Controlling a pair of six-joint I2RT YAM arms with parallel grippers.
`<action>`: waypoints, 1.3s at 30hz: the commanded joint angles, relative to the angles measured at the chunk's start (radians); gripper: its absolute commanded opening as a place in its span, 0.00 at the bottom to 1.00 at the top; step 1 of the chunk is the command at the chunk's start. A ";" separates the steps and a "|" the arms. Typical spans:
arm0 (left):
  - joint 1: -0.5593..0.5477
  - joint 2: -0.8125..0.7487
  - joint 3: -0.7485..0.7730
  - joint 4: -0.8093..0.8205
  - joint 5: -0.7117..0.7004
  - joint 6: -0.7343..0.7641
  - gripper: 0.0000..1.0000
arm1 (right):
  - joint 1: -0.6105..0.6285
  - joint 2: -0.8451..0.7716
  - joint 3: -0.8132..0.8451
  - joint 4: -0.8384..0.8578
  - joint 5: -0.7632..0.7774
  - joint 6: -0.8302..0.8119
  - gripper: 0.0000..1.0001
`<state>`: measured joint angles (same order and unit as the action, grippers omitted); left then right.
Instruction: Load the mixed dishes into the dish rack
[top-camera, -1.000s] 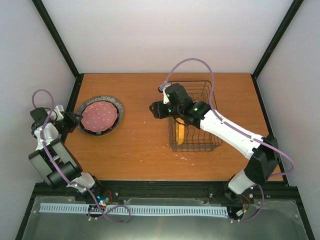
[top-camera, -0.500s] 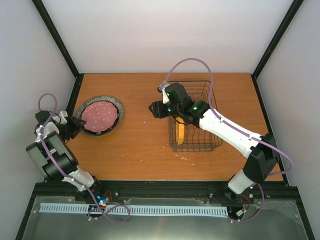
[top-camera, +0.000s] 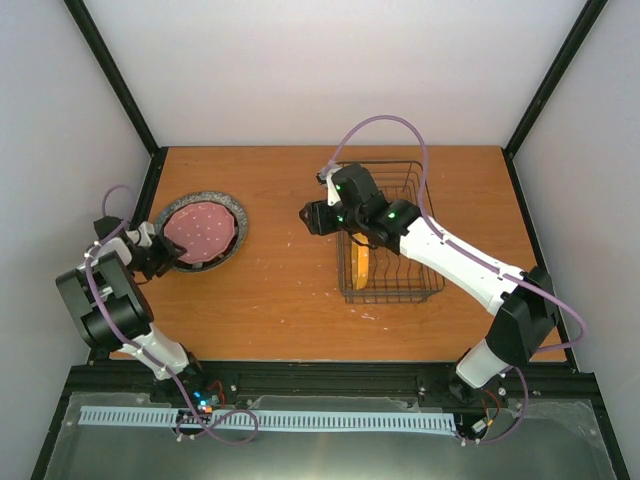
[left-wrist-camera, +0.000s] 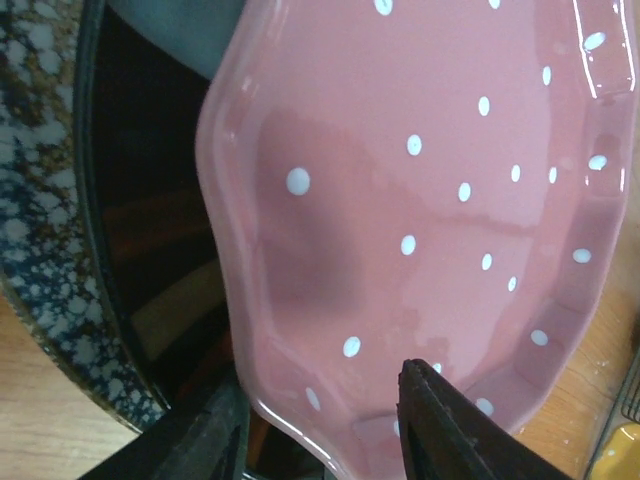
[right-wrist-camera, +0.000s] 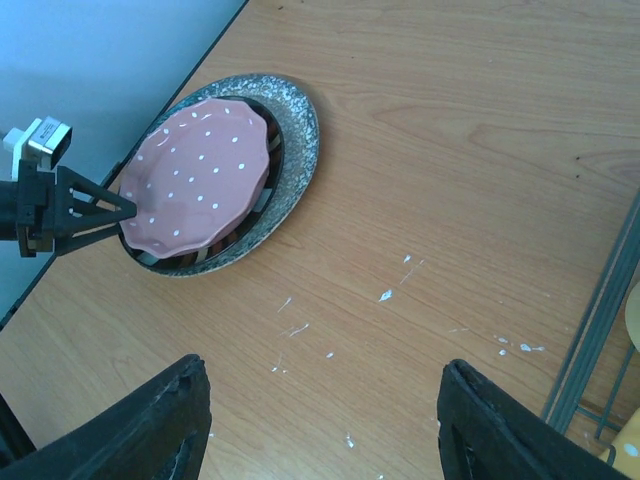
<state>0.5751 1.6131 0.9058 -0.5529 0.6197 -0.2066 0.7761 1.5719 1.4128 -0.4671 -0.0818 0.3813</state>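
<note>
The maroon-pink speckled plate (top-camera: 200, 230) lies inside the larger grey speckled plate (top-camera: 237, 213) at the table's left. My left gripper (top-camera: 168, 250) is open at the pink plate's left rim. In the left wrist view the rim (left-wrist-camera: 300, 420) sits between the fingers, with one finger (left-wrist-camera: 440, 425) over the plate face. My right gripper (top-camera: 308, 218) is open and empty, hovering over bare table (right-wrist-camera: 322, 365) left of the dish rack (top-camera: 400, 285). The orange-yellow plate (top-camera: 361, 265) stands on edge in the rack. The mug and the green bowl do not show.
The right arm's forearm crosses over the rack. The left wall and black frame post stand close behind the left gripper (right-wrist-camera: 100, 210). White specks dot the wood between the plates and the rack's edge (right-wrist-camera: 600, 320).
My left gripper has swung rightward, from off the grey plate's left edge to the pink plate's rim. The right arm has not moved.
</note>
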 joint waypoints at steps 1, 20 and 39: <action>0.000 0.025 -0.004 0.026 -0.016 0.022 0.37 | -0.013 -0.012 0.031 0.012 0.001 -0.011 0.61; 0.000 -0.040 -0.008 0.056 0.047 0.014 0.01 | -0.014 -0.003 0.052 0.010 -0.014 0.002 0.59; 0.000 -0.002 -0.017 0.156 0.160 0.011 0.01 | 0.118 0.526 0.632 -0.327 -0.182 -0.086 0.62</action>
<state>0.5766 1.6009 0.8894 -0.4664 0.6792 -0.2062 0.8841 1.9457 1.8847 -0.6094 -0.2321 0.3099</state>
